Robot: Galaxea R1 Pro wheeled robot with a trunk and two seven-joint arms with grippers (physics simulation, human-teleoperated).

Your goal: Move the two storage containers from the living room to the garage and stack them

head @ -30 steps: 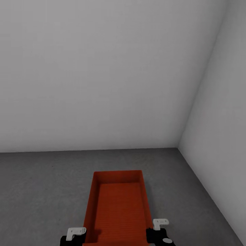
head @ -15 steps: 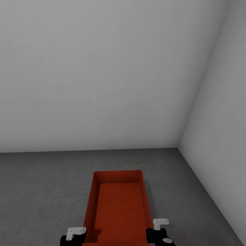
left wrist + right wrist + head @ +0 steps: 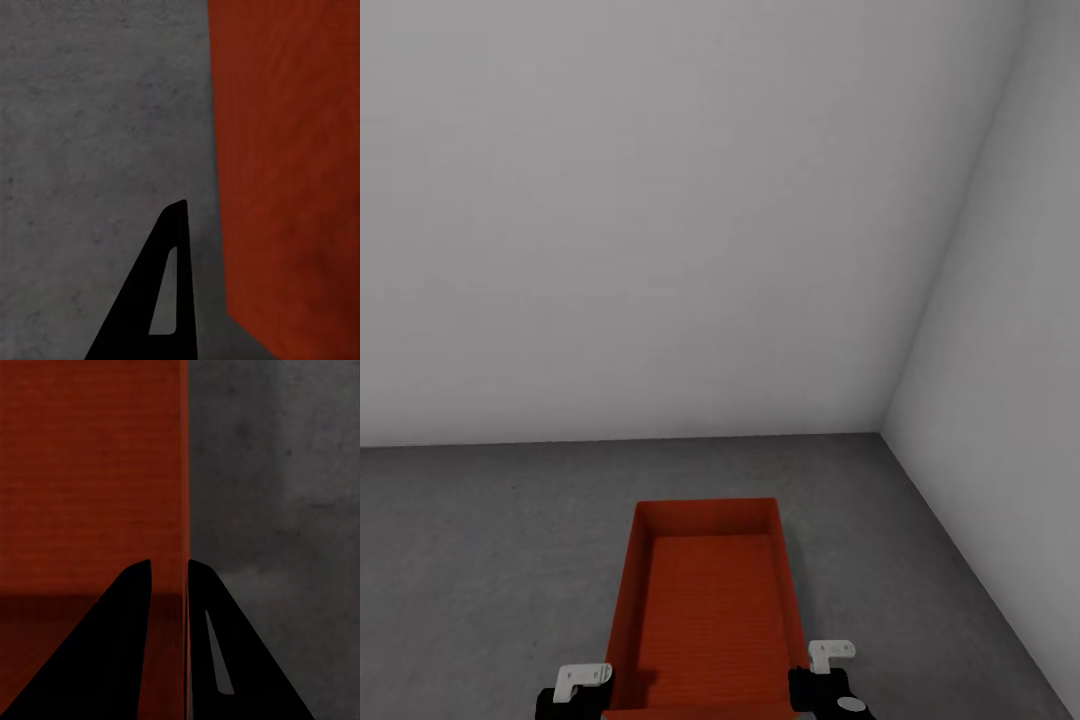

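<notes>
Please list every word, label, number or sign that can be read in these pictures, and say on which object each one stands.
There are none to read.
The orange-red storage container has plain walls and a ribbed bottom, no label or marking.
The grey floor and the pale walls carry no signs.
The right gripper, with its fingers on either side of the container's wall, and the left gripper's black finger bear no lettering.

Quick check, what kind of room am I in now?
Likely the garage: rough dark grey concrete floor, bare pale grey walls meeting in a corner, and nothing furnished around the orange-red container.
</notes>
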